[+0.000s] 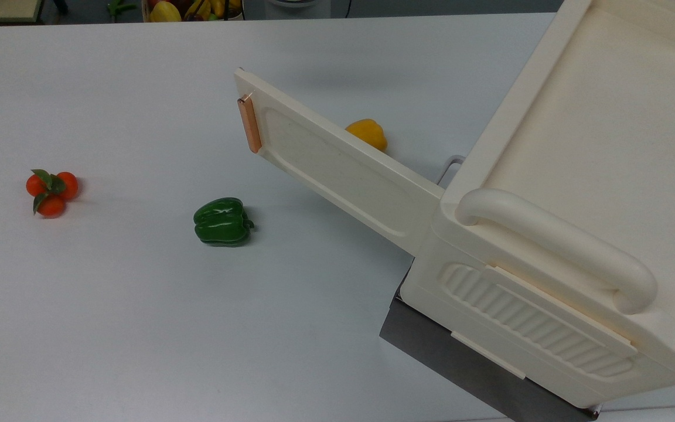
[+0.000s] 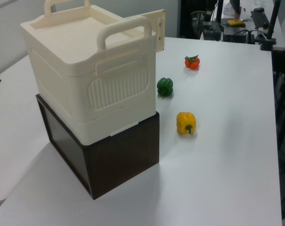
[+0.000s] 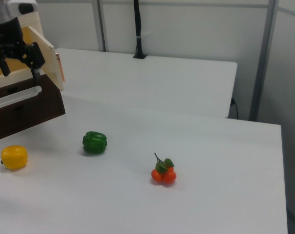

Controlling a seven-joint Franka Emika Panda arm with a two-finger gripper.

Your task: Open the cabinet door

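The cream cabinet (image 1: 578,176) stands on a dark base at the top view's right. Its cabinet door (image 1: 337,170) is swung wide open and sticks out toward the top view's left, with the copper bar handle (image 1: 249,124) at its free edge. In the left view the cabinet (image 2: 90,80) is near, and the cabinet door (image 2: 158,29) juts out behind it. In the right view my black gripper (image 3: 20,73) hangs open at the cabinet's front, just left of the cabinet door (image 3: 44,56), holding nothing.
A green pepper (image 1: 222,221) lies on the white table (image 1: 138,328) in front of the door. A yellow pepper (image 1: 367,133) sits behind the door, and a cluster of small orange fruits (image 1: 51,187) lies far left. A pale bar handle (image 3: 15,97) is on the dark base.
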